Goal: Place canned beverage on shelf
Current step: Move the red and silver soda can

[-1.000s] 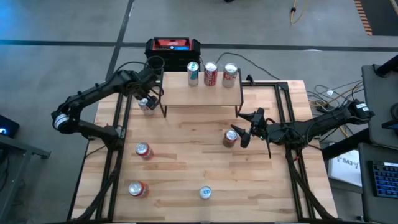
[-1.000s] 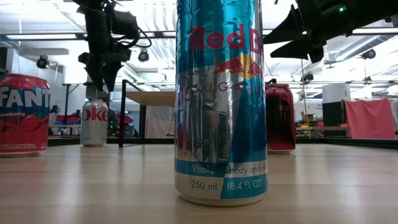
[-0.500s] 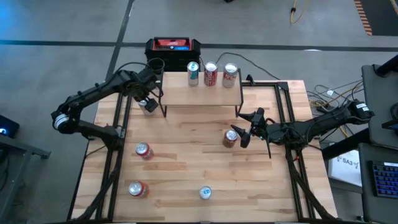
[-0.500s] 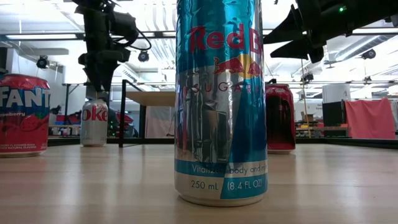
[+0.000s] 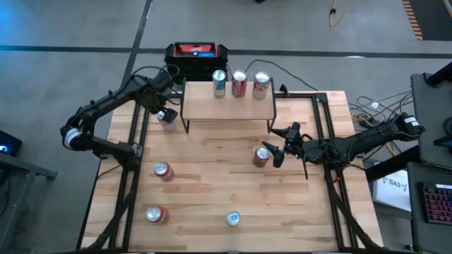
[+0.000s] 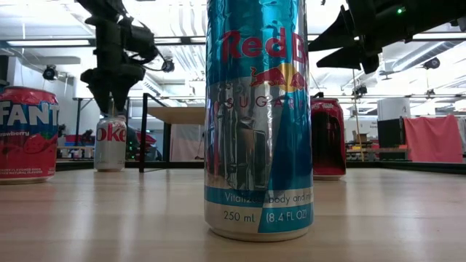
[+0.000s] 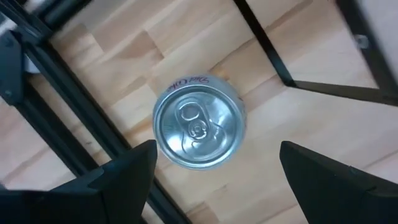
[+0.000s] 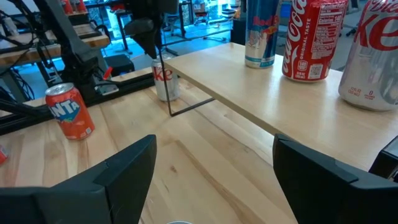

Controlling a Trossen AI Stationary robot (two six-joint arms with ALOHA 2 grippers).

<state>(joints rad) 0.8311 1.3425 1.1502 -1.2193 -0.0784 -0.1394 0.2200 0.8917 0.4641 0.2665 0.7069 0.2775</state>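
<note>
The shelf [image 5: 227, 104], a light wooden board on thin black legs, stands at the table's far middle. It bears a Red Bull can [image 5: 219, 82], a red Coke can [image 5: 239, 83] and a silver can [image 5: 261, 85]. A silver Diet Coke can [image 5: 167, 118] stands upright on the table by the shelf's left legs; it also shows in the left wrist view [image 7: 198, 127]. My left gripper [image 7: 217, 147] is open just above it [image 6: 111, 102], fingers pointing down on either side, not touching. My right gripper [image 5: 279, 147] is open above a dark red can [image 5: 263, 156].
A black-and-red box [image 5: 196, 53] sits behind the shelf. A Fanta can [image 5: 164, 170], another red can [image 5: 157, 214] and a tall Red Bull can [image 5: 232, 219] stand on the near half of the table. Black frame rails [image 5: 134, 134] run along both sides.
My left gripper has come down a little, staying just above the Diet Coke can, which has kept its place. The top of the can now shows more fully from above.
</note>
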